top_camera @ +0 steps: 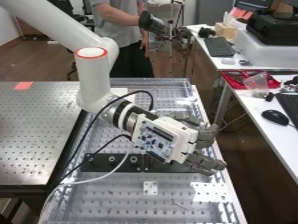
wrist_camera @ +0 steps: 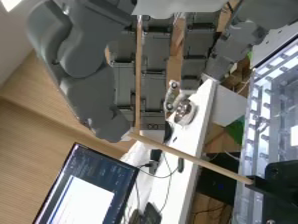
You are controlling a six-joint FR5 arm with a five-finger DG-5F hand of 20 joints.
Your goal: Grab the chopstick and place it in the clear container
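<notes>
Above the bench's right edge in the high view is the hand, its fingers extended and spread apart from the thumb. In the wrist view the hand has long straight fingers, with the thumb beside them. A thin tan chopstick slants there from beside the thumb's tip to a black part by the bench; no finger is visibly curled round it. A clear plastic object lies at a red tray on the side desk; whether it is the container, I cannot tell.
A black bracket is fixed across the perforated bench, under the arm and its loose cables. To the right stands a white desk with a mouse, keyboards and the red tray. A monitor shows in the wrist view.
</notes>
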